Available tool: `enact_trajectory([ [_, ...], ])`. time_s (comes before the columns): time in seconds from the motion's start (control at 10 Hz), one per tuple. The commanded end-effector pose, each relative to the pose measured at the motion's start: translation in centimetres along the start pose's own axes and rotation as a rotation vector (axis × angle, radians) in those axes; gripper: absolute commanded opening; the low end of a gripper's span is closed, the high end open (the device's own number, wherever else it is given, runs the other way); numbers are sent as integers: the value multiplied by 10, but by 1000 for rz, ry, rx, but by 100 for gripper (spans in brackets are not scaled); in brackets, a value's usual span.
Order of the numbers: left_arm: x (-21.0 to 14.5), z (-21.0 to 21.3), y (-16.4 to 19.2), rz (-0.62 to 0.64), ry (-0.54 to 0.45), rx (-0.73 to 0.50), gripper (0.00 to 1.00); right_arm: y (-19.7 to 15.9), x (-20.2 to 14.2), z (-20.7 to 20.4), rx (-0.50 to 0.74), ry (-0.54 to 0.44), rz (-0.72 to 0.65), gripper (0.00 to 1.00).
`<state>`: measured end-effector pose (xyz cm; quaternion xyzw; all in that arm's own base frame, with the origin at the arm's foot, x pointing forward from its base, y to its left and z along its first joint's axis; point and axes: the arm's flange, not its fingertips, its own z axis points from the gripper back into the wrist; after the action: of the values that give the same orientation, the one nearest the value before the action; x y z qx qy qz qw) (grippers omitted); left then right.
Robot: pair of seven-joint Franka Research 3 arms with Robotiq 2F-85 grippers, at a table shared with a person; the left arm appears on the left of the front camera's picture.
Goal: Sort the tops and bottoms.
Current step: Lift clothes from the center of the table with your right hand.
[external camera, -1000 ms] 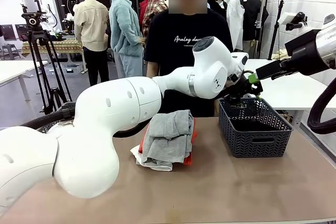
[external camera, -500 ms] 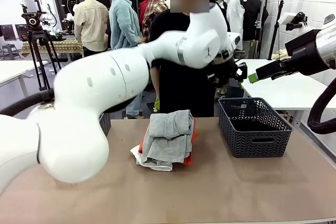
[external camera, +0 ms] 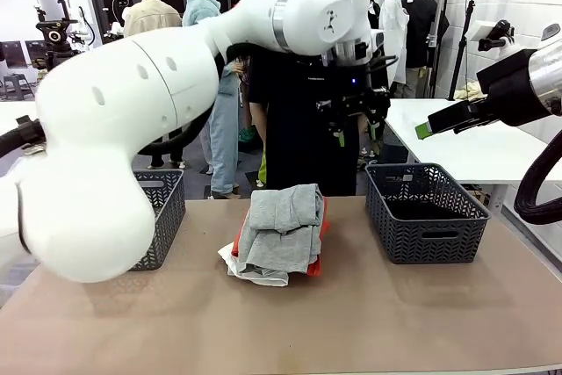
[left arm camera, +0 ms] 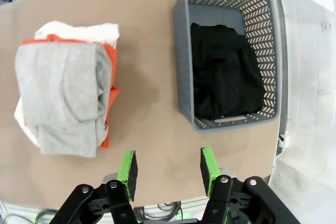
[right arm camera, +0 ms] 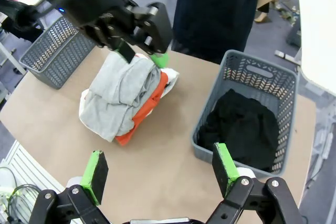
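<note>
Left arm has swung up and back from the right basket (external camera: 426,217); a second ago its wrist hung at the basket's rim, now it stands high in front of the person.

Front view: left end effector (external camera: 351,129) points down, above the gap between the pile and the right basket, jaws part open and empty. Right end effector (external camera: 428,126) is parked high at the right. Grey top (external camera: 281,226) lies uppermost on the orange top (external camera: 320,230) and white top (external camera: 250,271), mid-desk (external camera: 395,322), between the left basket (external camera: 158,217) and the right one.

Left wrist view: pads (left arm camera: 127,166) apart, nothing between them. Black garment (left arm camera: 226,72) lies in the basket.

Right wrist view: right end effector (right arm camera: 160,170) spread wide, empty, looking down on the pile.

Judgement: next pick is the grey top. Come straight down on a raised fold, pinch that layer only, lift clear so the orange one isn't dragged.
</note>
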<state>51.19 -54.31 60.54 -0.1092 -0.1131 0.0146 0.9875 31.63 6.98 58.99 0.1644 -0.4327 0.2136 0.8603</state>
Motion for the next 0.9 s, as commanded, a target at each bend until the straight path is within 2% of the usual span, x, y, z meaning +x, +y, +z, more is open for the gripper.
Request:
enact_trajectory([
  [0.0,-125,-12,129,87,-60,-59,64,-1,0,-2,21,-5,-13,100],
  [0.1,0,0,0,0,0,0,64,-1,0,-2,21,-5,-13,100],
  [0.5,-2,2,-1,25,4,-1,64,-1,0,-2,21,-5,-13,100],
  [0.6,-4,7,29,37,-38,59,64,-1,0,-2,21,-5,-13,100],
  [0.7,-14,26,85,40,-64,154,64,-1,0,-2,21,-5,-13,100],
  [0.8,-31,45,134,63,-43,178,64,-1,0,-2,21,-5,-13,100],
])
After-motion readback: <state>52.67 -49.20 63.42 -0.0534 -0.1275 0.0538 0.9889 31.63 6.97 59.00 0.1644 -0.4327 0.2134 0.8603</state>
